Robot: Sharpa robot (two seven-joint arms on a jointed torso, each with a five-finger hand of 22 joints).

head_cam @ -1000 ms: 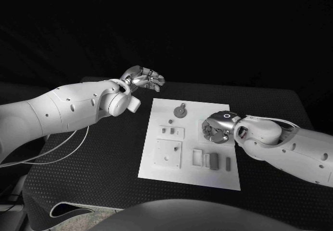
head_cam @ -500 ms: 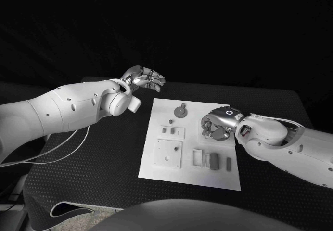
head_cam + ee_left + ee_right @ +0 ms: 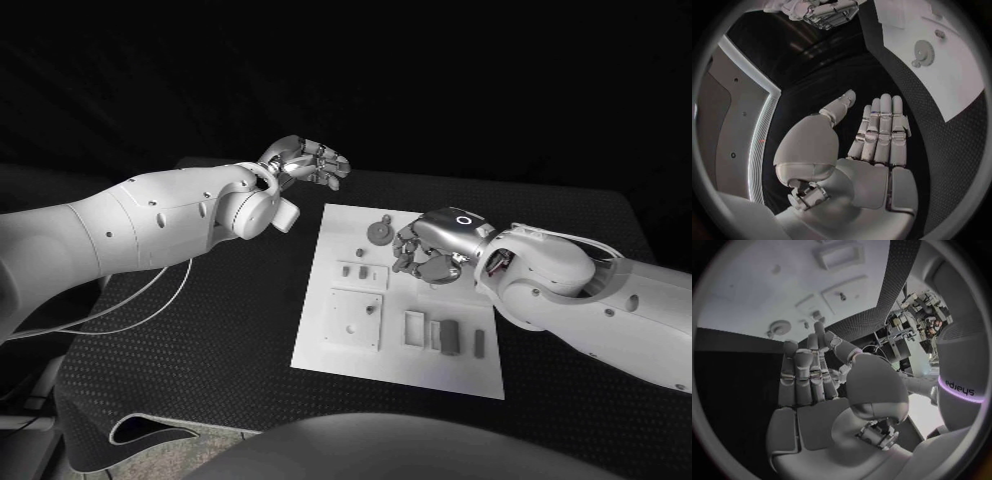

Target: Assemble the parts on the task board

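Observation:
The white task board lies mid-table. On it are a round gear-like part, a small block part, a square plate with a peg and a row of four pieces. My right hand hovers over the board's far right area, just right of the gear, most likely holding a small part. In the right wrist view its fingers curl toward the gear and the board. My left hand hangs beyond the board's far left corner with its fingers straight and empty; the gear lies ahead of it.
The black textured table surrounds the board, with wide room to the left and a narrower strip on the right. My right forearm covers the table's right side. A thin cable loops under my left arm.
My right hand has moved left and a little farther back over the board, closer to the gear. The left hand has barely moved.

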